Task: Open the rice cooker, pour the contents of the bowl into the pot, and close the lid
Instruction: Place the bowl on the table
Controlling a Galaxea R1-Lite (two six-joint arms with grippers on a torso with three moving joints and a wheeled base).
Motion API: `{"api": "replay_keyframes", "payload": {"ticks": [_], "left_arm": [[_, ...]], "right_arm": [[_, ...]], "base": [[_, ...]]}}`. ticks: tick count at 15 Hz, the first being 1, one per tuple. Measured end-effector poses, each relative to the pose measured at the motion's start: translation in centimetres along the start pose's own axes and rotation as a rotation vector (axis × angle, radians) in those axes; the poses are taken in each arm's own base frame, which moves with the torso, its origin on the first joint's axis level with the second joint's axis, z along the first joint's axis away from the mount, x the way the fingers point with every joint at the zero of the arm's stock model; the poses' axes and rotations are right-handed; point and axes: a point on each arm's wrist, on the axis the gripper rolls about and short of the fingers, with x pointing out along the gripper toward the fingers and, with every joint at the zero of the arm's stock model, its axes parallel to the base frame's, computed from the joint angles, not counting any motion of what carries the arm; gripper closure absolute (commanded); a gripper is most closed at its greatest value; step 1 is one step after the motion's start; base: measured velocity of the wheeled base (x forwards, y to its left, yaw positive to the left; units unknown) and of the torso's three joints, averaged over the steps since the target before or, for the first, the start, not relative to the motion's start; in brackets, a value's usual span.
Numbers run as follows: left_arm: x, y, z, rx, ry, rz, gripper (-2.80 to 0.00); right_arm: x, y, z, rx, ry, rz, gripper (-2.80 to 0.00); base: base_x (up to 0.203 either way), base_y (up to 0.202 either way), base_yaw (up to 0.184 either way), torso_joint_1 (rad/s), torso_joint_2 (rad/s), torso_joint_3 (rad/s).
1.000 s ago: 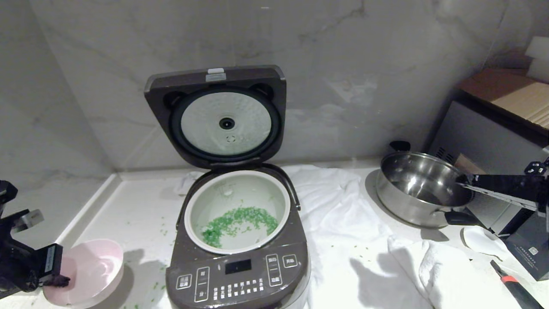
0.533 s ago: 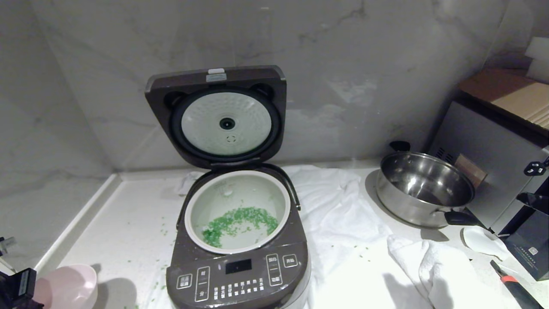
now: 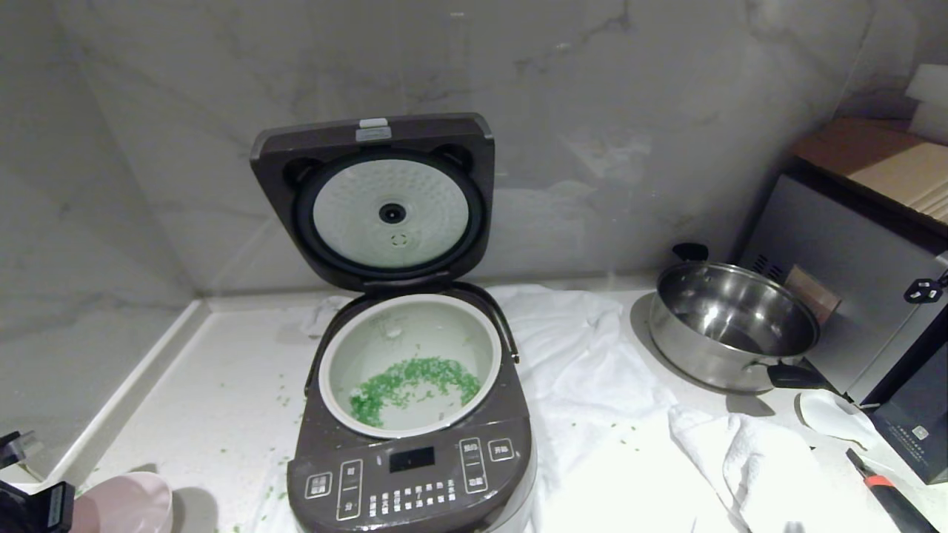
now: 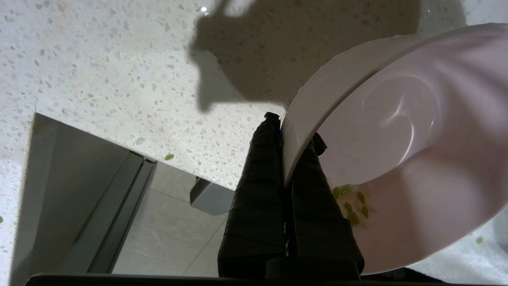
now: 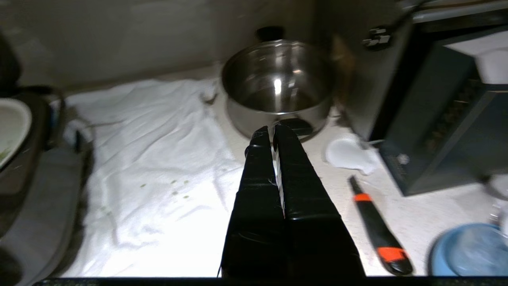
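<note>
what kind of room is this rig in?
Most likely a home-style kitchen counter: an open rice cooker on a speckled stone worktop against a marble-look wall, with a steel saucepan and a boxy silver appliance beside it.

White speckled counter [image 3: 222,370] here, with a rumpled white cloth [image 3: 592,385] spread over it. Steel saucepan [image 3: 733,326], orange-black knife [image 3: 885,492] and stray green bits [image 3: 281,400] sit on the counter too.

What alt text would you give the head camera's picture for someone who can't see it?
A large dark brown-grey rice cooker stands open on a white counter, its hinged lid upright and tiny bright green grains lying in its round white-lined pot. At the bottom left corner, the left gripper holds a small pale pink bowl; a shiny steel saucepan sits right.
</note>
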Motion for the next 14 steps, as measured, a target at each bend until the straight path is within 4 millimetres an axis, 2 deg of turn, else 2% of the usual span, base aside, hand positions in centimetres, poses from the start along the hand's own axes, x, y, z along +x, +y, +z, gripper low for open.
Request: {"api": "replay_keyframes", "payload": {"ticks": [5,9,14], "left_arm": [[1.1,2.1,0.7,-0.02,-0.016,0.017,0.0],[1.6,4.4,1.4,-0.059,-0.029,0.034,0.0],[2.6,6.3,2.0,-0.1,-0.015,0.041,0.0]], "right_arm": [[-3.0,-0.6,-1.6,0.016,-0.109,-0.094,0.0],[-3.7,-0.7,-3.1,0.019,-0.131,-0.114,0.0],[-4.0,-0.8,-3.8,0.016,-0.139,-0.117,0.0]], "base": [[0.0,0.0,0.0,0.0,0.0,0.0],[0.0,0.0,0.0,0.0,0.0,0.0],[0.0,0.0,0.0,0.0,0.0,0.0]]}}
